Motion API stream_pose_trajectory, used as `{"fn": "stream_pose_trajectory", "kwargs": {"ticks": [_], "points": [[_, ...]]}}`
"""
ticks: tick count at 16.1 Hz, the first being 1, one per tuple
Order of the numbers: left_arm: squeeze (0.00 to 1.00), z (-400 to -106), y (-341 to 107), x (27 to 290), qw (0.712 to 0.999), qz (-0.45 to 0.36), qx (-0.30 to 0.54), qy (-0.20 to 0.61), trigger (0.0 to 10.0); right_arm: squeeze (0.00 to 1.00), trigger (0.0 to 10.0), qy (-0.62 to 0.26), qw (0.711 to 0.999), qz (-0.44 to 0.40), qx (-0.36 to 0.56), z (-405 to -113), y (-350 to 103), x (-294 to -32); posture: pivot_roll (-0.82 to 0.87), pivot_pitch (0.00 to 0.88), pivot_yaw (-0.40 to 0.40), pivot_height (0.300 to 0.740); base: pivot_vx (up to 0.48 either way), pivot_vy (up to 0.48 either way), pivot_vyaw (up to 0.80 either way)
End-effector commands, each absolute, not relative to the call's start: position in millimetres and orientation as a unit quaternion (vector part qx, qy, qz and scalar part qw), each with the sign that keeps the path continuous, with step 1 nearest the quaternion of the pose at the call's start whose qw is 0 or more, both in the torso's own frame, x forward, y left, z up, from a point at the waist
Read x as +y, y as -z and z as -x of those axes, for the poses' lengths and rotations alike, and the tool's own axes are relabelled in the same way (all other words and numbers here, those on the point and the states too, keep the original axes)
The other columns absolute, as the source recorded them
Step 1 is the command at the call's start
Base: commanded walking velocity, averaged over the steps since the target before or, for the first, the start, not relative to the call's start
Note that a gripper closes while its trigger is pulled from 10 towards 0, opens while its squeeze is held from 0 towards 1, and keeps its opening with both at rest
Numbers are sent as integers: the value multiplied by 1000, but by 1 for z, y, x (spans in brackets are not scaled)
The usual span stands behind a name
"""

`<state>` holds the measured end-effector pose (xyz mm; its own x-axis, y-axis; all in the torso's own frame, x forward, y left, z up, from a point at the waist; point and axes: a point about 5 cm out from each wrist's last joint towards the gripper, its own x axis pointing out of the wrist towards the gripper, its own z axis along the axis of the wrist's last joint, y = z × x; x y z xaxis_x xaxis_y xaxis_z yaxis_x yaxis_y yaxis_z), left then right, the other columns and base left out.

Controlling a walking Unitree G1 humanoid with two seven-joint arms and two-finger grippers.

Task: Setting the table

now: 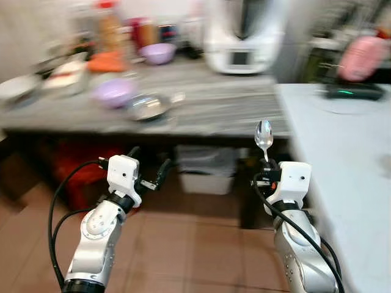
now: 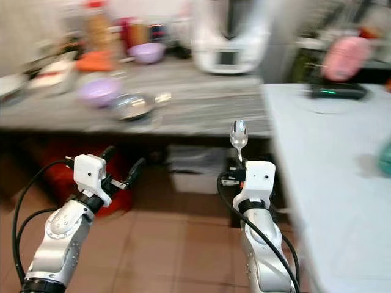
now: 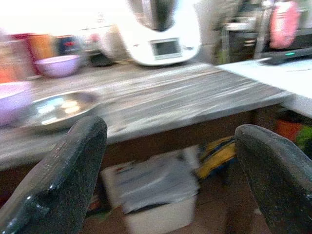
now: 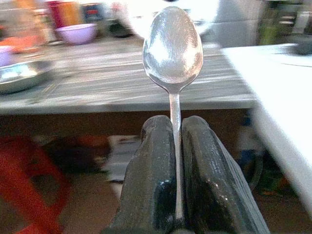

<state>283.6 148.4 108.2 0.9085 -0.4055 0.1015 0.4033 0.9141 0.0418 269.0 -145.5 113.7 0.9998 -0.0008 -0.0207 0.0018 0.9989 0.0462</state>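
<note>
1. I see a silver metal spoon (image 4: pixel 172 46) standing upright w/ its oval bowl at the top. The bowl is shiny w/ fine scratches; a thin straight handle runs down from it.
2. My right gripper (image 4: pixel 176 141) has its two black fingers (image 4: pixel 151 180) clenched on the spoon's handle, one each side, bowl sticking up above the tips. In the head view the spoon (image 1: pixel 264 135) is held up in front of the grey streaked bench (image 1: pixel 220 104), just left of a white table (image 1: pixel 342 159).
3. My left gripper (image 3: pixel 170 161) is held out at about the same height, fingers (image 3: pixel 63 175) spread wide apart w/ nothing between them.
4. On the bench: a steel bowl (image 1: pixel 146 107), a lilac bowl (image 1: pixel 114 91) beside it, another lilac bowl (image 1: pixel 158 53) further back, and a white kitchen machine (image 1: pixel 241 36) w/ a small display on its front.
5. Under the bench sits a white bin (image 1: pixel 206 170) and something red (image 1: pixel 79 171); floor is terracotta tile.
6. Writing & labels: pics are blurred, so I can't read any brand or text, incl. the machine's display.
</note>
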Motion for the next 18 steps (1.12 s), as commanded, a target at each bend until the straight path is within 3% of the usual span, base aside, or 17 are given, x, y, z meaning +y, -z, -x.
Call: {"fn": "stream_pose_trajectory", "kwargs": {"ticks": [1,4,11,18], "points": [[0,-285,-112,143,975,-9,-60,214,10000,0,10000,13,1000,-22,6,-269,-115,-154,3,0,41,740,315,364,-663],[0,-285,-112,143,975,-10,-60,215,10000,0,10000,12,1000,-22,5,-269,-115,-153,3,0,41,740,314,364,-512],[0,-286,-111,142,976,-7,-56,210,10000,0,10000,11,1000,-21,7,-268,-114,-154,4,0,41,740,295,379,0],[0,-286,-110,143,977,-9,-55,204,10000,0,10000,7,1000,-18,7,-268,-112,-154,4,0,37,740,0,454,0]]}}
